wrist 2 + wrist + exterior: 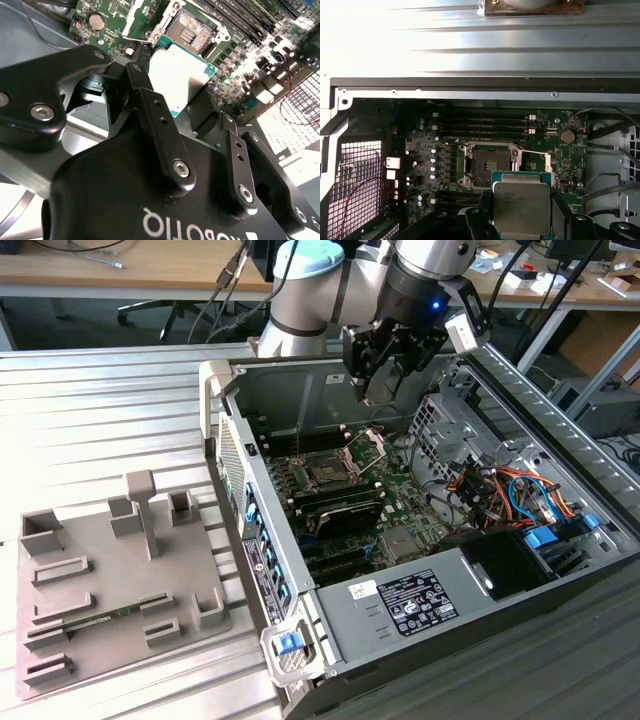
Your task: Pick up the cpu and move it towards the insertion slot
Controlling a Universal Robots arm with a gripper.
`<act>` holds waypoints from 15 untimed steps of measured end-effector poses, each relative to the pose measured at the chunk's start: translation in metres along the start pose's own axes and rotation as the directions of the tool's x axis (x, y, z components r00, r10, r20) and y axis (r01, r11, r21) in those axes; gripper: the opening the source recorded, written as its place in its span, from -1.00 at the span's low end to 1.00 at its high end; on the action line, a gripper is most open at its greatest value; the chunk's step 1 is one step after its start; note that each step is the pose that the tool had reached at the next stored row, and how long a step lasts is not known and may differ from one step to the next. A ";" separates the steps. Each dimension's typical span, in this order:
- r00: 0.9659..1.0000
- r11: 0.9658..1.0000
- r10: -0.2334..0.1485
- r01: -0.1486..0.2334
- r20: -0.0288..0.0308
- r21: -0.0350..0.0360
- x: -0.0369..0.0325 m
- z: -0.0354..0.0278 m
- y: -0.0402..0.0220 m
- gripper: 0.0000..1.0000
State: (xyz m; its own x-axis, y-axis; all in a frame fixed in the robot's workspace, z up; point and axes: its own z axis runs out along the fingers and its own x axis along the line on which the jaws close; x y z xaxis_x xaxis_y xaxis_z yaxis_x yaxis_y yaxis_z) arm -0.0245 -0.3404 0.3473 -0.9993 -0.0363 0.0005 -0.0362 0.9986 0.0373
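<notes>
My gripper (pixel 380 388) hangs inside the open computer case, above the motherboard and toward its rear wall. It is shut on the cpu (pixel 521 200), a flat square chip with a silvery top, held level by two opposite edges between the black fingers (pixel 559 216). In the second wrist view the cpu (pixel 176 74) sits between the fingers (pixel 150 107), just short of the insertion slot (pixel 192 31). The insertion slot (pixel 487 163) is a dark square socket with its silver bracket swung open. It also shows on the board (pixel 329 472), below the gripper and toward the exterior view's left.
The case (pixel 300 570) lies open on a ribbed metal table. Long black memory slots (pixel 485 127) flank the socket. Cables and blue connectors (pixel 520 495) crowd the case's right side. A grey plastic tray (pixel 110 580) with walled pockets lies at the exterior view's left.
</notes>
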 end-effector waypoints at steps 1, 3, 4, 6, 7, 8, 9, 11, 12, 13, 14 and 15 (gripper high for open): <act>1.000 1.000 0.000 0.000 0.000 0.000 -0.0003 0.0008 -0.0001 0.09; 1.000 1.000 0.000 0.000 0.000 0.000 -0.0004 0.0018 -0.0001 0.09; 1.000 1.000 0.000 0.000 0.000 0.000 -0.0005 0.0020 -0.0001 0.09; 1.000 1.000 0.000 0.000 0.000 0.000 -0.0006 0.0024 -0.0001 0.09; 1.000 1.000 0.000 0.000 0.000 0.000 -0.0007 0.0027 -0.0001 0.09; 1.000 1.000 0.000 0.000 0.000 0.000 -0.0007 0.0029 -0.0001 0.09; 1.000 1.000 0.000 0.000 0.000 0.000 -0.0008 0.0031 -0.0001 0.09; 1.000 1.000 0.000 0.000 0.000 0.000 -0.0008 0.0034 -0.0002 0.09; 1.000 1.000 0.000 0.000 0.000 0.000 -0.0009 0.0036 -0.0002 0.09; 1.000 1.000 0.000 0.000 0.000 0.000 -0.0010 0.0039 -0.0002 0.09; 1.000 1.000 0.000 0.000 0.000 0.000 -0.0011 0.0041 -0.0002 0.09; 1.000 1.000 0.000 0.000 0.000 0.000 -0.0011 0.0042 -0.0002 0.09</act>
State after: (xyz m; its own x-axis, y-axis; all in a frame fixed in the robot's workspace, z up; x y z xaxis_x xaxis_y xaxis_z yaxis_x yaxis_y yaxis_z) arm -0.0234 -0.3404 0.3431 -0.9993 -0.0363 0.0004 -0.0362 0.9986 0.0373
